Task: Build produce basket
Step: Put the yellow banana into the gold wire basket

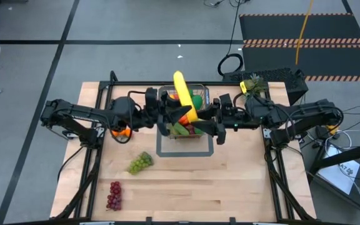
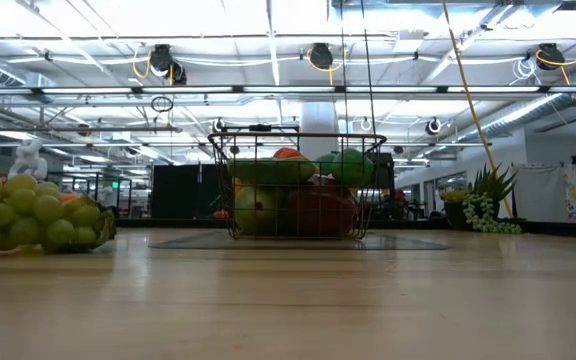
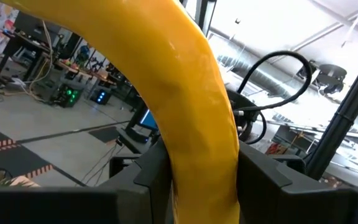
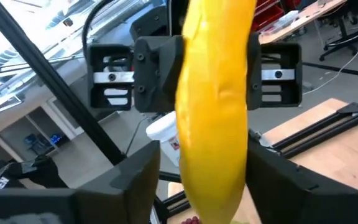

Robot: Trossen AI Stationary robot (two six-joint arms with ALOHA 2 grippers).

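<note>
Yellow banana [image 1: 184, 95]: clamped between left gripper's [image 3: 197, 186] fingers, right gripper's [image 4: 213, 180] fingers flanking it, above wire basket [image 1: 183, 115].

Banana [image 1: 184, 95] over the basket [image 1: 183, 134] mid-table — two grape bunches [image 1: 140, 162] on the boards nearer the front-left corner.

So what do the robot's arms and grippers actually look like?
Both arms are black and jointed, with black cabling along them. The left gripper has blocky black fingers on a silver rail with black slotted plates. The right gripper is the same black build.
</note>
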